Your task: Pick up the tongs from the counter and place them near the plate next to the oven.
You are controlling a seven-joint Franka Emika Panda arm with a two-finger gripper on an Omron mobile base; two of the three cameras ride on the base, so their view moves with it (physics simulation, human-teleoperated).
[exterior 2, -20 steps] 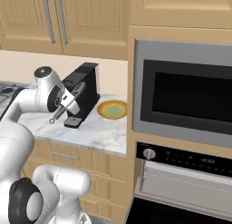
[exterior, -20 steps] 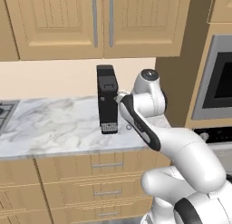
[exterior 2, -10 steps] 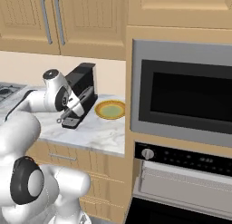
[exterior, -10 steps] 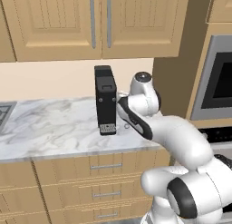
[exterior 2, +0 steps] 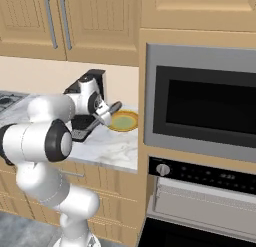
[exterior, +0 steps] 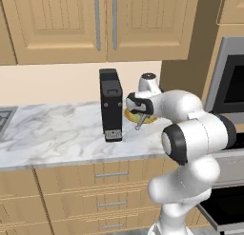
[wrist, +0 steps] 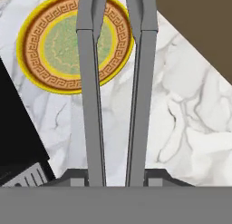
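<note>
Step in hand: the carry is judged to be nearly over. The tongs (wrist: 115, 96) are held above the counter (wrist: 181, 119), close to the plate (wrist: 59, 41), and have not yet been set down.

Claw: the gripper (exterior: 138, 111) is closed on the middle of the tongs. In the hand view the two grey arms of the tongs rise from between the finger tips at the bottom edge.

Place of the tongs: in the air, over the marble, with the far ends crossing over the right-hand part of the plate as the hand view shows it. Whether they touch anything below cannot be told.

Long axis: it runs crosswise to the gripper's own line. In the right base view the tongs (exterior 2: 96, 124) are seen as a dark bar slanting up and to the right from the hand.

Pointing: the broad ends are directed towards the plate and the wall behind it. The two arms stand slightly apart, side by side.

Surroundings: a black coffee machine (exterior: 111, 105) stands on the counter just beside the plate, on the side away from the oven (exterior 2: 205, 106). The brown cabinet side bounds the counter on the oven side.

Next move: a descent to the bare marble beside the plate is called for, clear of the rim and the machine, followed by release.
</note>
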